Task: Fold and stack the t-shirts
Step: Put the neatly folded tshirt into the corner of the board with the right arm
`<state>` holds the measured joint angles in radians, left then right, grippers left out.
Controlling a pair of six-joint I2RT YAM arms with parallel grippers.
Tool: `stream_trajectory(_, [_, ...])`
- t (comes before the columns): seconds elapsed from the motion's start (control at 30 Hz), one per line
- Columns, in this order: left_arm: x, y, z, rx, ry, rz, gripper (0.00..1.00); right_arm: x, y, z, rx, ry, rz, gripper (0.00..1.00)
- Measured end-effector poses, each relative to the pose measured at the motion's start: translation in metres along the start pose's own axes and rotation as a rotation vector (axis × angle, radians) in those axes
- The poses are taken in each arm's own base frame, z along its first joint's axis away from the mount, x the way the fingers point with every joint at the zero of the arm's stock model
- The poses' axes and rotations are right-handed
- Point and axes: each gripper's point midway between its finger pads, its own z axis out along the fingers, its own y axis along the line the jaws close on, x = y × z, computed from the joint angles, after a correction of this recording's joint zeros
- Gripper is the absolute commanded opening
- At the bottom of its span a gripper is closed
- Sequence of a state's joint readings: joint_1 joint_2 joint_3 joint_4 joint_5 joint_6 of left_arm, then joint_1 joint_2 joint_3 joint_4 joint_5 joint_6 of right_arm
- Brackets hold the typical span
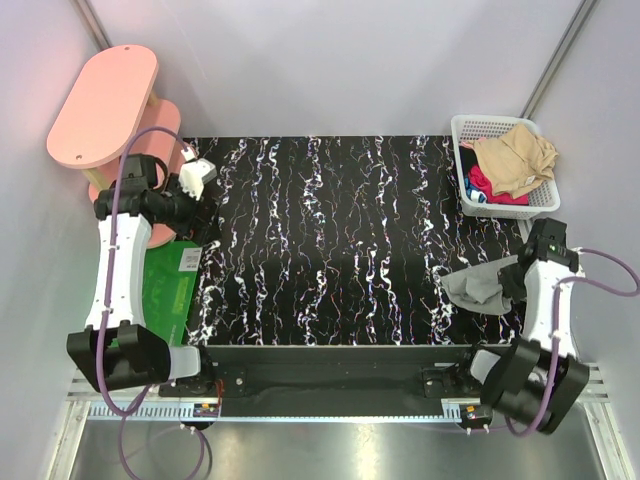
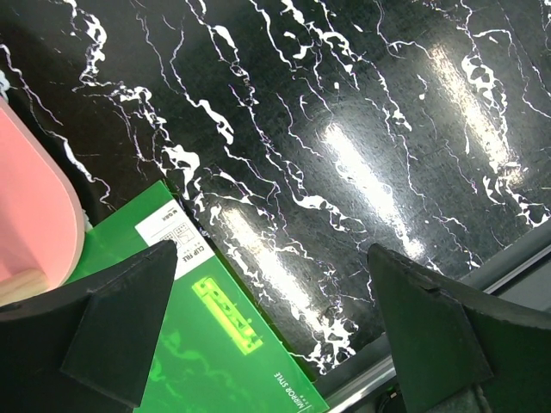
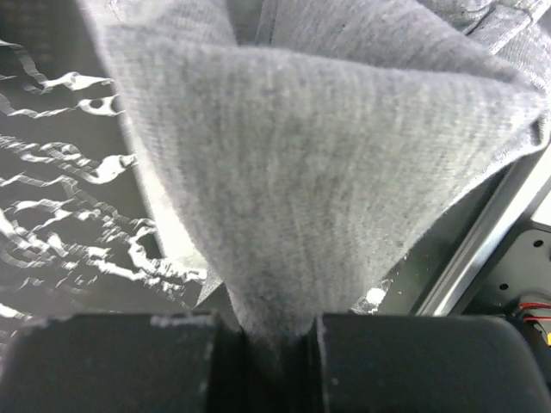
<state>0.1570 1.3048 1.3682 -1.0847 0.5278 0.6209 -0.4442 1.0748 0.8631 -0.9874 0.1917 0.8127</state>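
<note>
The grey shirt [image 1: 478, 286] [image 3: 327, 163] is a crumpled heap at the table's [image 1: 330, 240] right near corner, one fold drawn up in a taut cone into the right gripper [image 1: 512, 281] [image 3: 267, 331], which is clenched on the cloth. The right arm folds back from its base, wrist turned left over the shirt. The left arm stretches forward along the left edge, its gripper [image 1: 203, 222] [image 2: 271, 254] spread wide and holding nothing, above the mat [image 1: 165, 285] [image 2: 224, 344].

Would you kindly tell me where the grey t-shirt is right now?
In the top view the grey t-shirt is bunched at the table's near right corner, pinched by the right fingers, with the basket just beyond it.
</note>
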Motion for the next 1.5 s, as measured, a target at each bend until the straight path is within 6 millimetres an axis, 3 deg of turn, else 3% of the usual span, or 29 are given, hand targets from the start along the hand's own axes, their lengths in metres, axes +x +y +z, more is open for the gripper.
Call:
stream_trajectory(0.07, [-0.002, 0.0, -0.002, -0.002, -0.003, 0.003, 0.99, 0.001, 0.0, 0.013, 0.031, 0.031, 0.001, 0.03])
stream_trajectory(0.1, [-0.003, 0.0, -0.003, -0.003, -0.004, 0.006, 0.99, 0.002, 0.001, 0.019, 0.04, 0.048, 0.001, 0.37])
stream_trajectory(0.13, [-0.003, 0.0, -0.004, -0.003, -0.004, 0.005, 0.99, 0.003, 0.002, 0.023, 0.045, 0.065, 0.002, 0.63])
stream_trajectory(0.2, [-0.003, 0.0, -0.005, -0.002, -0.003, 0.003, 0.99, 0.004, 0.006, 0.03, 0.04, 0.091, 0.004, 0.99])
stream_trajectory(0.33, [-0.007, -0.001, -0.009, -0.005, -0.009, 0.008, 0.99, 0.013, 0.012, 0.038, 0.024, 0.157, -0.019, 1.0])
stream_trajectory(0.43, [-0.012, 0.0, -0.013, -0.011, -0.019, 0.014, 0.99, 0.017, 0.015, 0.032, -0.013, 0.17, -0.014, 0.99])
stream_trajectory(0.63, [-0.016, 0.0, -0.016, -0.014, -0.028, 0.022, 0.99, 0.037, 0.022, -0.018, -0.191, 0.195, -0.025, 1.0])
stream_trajectory(0.73, [-0.015, 0.001, -0.015, -0.012, -0.025, 0.02, 0.99, 0.074, 0.02, -0.042, -0.234, 0.306, -0.112, 1.0])
stream_trajectory(0.87, [-0.015, 0.001, -0.015, -0.012, -0.024, 0.02, 0.99, 0.105, 0.017, -0.071, -0.294, 0.427, -0.167, 1.0])
stream_trajectory(0.93, [-0.015, 0.001, -0.015, -0.013, -0.024, 0.02, 0.99, 0.108, 0.021, -0.086, -0.332, 0.451, -0.172, 1.0])
stream_trajectory(1.07, [-0.015, 0.001, -0.015, -0.011, -0.024, 0.019, 0.99, 0.087, 0.045, -0.105, -0.42, 0.377, -0.172, 1.0])
stream_trajectory(1.17, [-0.015, 0.0, -0.015, -0.01, -0.024, 0.017, 0.99, 0.078, 0.064, -0.092, -0.438, 0.351, -0.154, 1.0])
stream_trajectory(1.33, [-0.013, -0.001, -0.015, -0.008, -0.017, 0.015, 0.99, 0.078, 0.093, -0.028, -0.33, 0.408, -0.145, 1.0])
stream_trajectory(1.4, [-0.012, 0.0, -0.015, -0.012, -0.012, 0.014, 0.99, 0.08, 0.098, 0.003, -0.264, 0.43, -0.145, 1.0])
stream_trajectory(1.5, [-0.011, -0.001, -0.016, -0.013, -0.008, 0.013, 0.99, 0.081, 0.092, 0.029, -0.189, 0.434, -0.141, 1.0])
